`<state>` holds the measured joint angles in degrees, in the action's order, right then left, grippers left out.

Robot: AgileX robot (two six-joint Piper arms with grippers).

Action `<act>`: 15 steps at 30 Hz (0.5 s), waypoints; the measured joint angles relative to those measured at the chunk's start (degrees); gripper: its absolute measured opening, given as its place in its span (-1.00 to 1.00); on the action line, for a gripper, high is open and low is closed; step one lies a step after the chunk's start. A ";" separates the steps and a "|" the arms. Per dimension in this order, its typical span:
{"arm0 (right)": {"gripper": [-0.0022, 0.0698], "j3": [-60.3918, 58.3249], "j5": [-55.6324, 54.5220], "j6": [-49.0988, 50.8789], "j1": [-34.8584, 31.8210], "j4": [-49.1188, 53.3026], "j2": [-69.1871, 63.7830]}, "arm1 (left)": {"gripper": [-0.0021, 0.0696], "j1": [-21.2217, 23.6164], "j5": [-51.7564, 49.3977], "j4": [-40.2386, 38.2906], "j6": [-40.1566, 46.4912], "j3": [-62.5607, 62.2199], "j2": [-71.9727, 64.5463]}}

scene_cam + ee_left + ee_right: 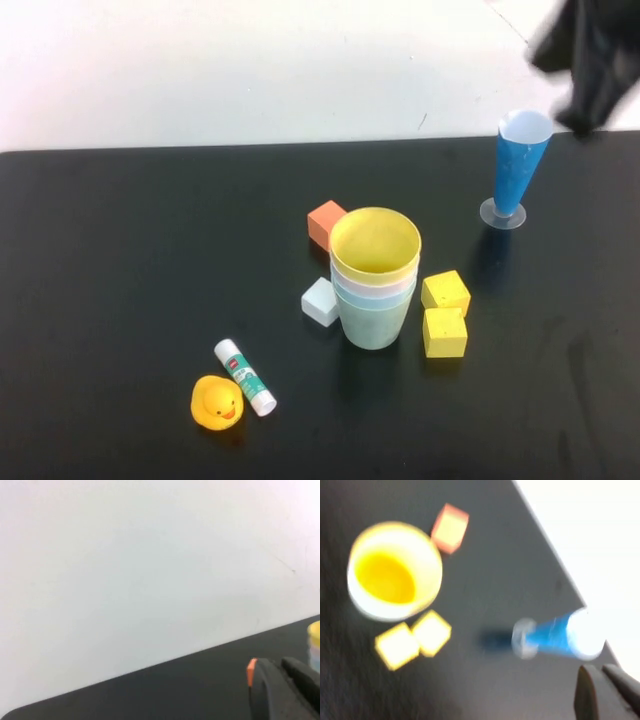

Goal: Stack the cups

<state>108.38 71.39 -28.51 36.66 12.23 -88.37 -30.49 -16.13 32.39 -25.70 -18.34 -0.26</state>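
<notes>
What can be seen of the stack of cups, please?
The stack of cups stands upright near the middle of the black table. The cups look like matte plastic and are nested: a yellow cup is innermost on top, below it show pale pink and light blue rims, and a mint green cup is outermost. The yellow one looks empty. A white block sits against its left side; two yellow blocks lie close on the right, an orange block behind. No gripper touches it.

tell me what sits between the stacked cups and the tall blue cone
In the high view only bare black table lies between the stacked cups and the blue cone. The two yellow blocks sit nearer, beside the cups.
</notes>
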 joint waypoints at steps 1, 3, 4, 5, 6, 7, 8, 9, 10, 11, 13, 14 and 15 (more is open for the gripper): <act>-0.94 -3.00 -0.27 0.82 0.00 1.32 1.20 | -0.94 0.00 0.07 0.68 0.00 0.68 0.63; -0.94 -9.25 -1.70 2.83 0.11 3.99 3.48 | -0.94 0.00 0.46 1.59 0.00 1.45 1.10; -0.94 -12.46 -2.56 4.30 0.11 5.68 4.70 | -0.94 0.00 1.18 1.59 -0.22 1.68 1.10; -0.94 -14.99 -3.83 5.52 0.11 7.00 5.72 | -0.94 0.00 2.13 1.59 -0.48 1.68 1.10; -0.94 -18.17 -5.01 7.05 0.11 8.65 7.07 | -0.94 0.00 3.24 1.44 -1.11 1.72 1.10; -0.94 -21.35 -6.29 8.76 0.11 10.05 8.38 | -0.94 0.00 4.05 1.18 -2.04 1.72 1.10; -0.94 -24.46 -7.56 9.99 0.11 11.00 9.79 | -0.94 0.00 4.24 0.94 -2.73 1.72 1.10; -0.94 -26.89 -8.66 10.91 0.11 11.46 10.98 | -0.94 0.00 4.36 0.65 -3.72 1.72 1.10; -0.94 -29.90 -10.19 11.99 0.11 11.82 12.50 | -0.94 0.00 4.36 0.37 -4.12 1.72 1.10; -0.94 -32.92 -11.43 12.74 0.11 11.84 14.10 | -0.94 0.00 4.36 0.37 -4.41 1.72 1.10; -0.94 -39.06 -15.09 14.77 0.11 11.94 17.53 | -0.94 0.00 3.57 0.23 -4.84 1.72 1.10; -0.94 -41.55 -17.10 15.72 0.11 11.94 19.00 | -0.94 0.00 3.04 0.23 -4.96 1.72 1.10; -0.94 -44.60 -19.33 16.87 0.11 11.65 20.88 | -0.94 0.00 2.31 0.16 -4.96 1.72 1.10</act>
<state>63.79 52.05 -11.63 36.77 23.88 -67.49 -30.49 -13.81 32.55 -30.66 -16.61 0.84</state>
